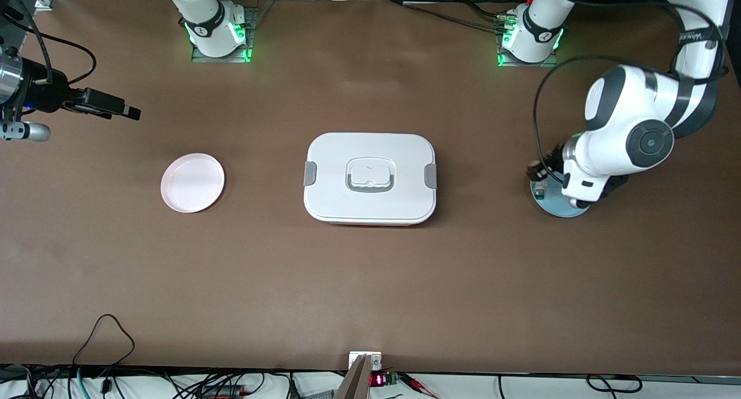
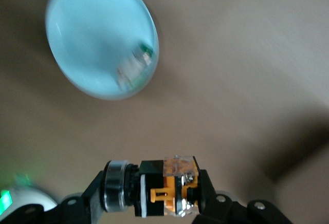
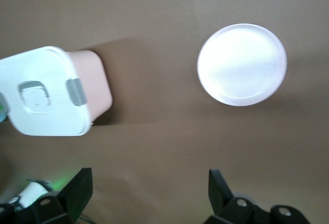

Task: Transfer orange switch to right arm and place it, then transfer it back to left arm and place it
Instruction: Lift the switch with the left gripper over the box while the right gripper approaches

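The left gripper [image 2: 154, 193] has its jaws closed partway on the orange switch [image 2: 167, 185], holding it in the air over the blue plate [image 2: 87, 34], on which a small white-and-green component [image 2: 134, 66] lies. The right gripper [image 3: 149, 190], jaws spread fully and empty, waits over the right arm's end of the table. The pink plate [image 1: 192, 182] and the box [image 1: 370, 178] stand apart on the table, the box midway between the two plates.

Box [image 1: 370, 179] mid-table, between two plates [image 1: 193, 182] [image 1: 558, 205], one toward each arm's end
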You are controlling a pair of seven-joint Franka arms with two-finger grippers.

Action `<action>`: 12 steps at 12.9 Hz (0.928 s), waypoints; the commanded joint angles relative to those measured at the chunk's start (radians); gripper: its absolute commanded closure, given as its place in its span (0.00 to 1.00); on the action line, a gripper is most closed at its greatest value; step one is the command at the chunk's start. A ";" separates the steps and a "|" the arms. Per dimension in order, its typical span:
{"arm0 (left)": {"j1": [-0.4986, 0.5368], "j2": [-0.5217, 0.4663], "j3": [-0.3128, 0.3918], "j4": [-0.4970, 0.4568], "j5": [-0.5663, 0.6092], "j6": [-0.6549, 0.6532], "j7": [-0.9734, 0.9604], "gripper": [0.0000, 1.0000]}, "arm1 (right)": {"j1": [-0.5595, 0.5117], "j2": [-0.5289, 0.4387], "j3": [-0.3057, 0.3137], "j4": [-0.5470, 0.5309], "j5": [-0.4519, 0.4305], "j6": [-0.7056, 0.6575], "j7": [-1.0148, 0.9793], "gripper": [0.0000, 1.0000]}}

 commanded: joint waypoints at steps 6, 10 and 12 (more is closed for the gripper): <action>0.001 0.022 -0.136 0.207 -0.530 -0.284 -0.334 1.00 | -0.001 0.017 -0.019 0.069 0.288 -0.200 -0.032 0.00; -0.034 0.025 -0.147 0.266 -0.843 -0.261 -0.563 1.00 | 0.024 0.043 -0.012 0.074 0.444 -0.161 -0.051 0.00; -0.046 0.029 -0.147 0.270 -1.007 -0.212 -0.563 1.00 | 0.026 0.075 -0.012 0.075 0.558 -0.159 -0.066 0.00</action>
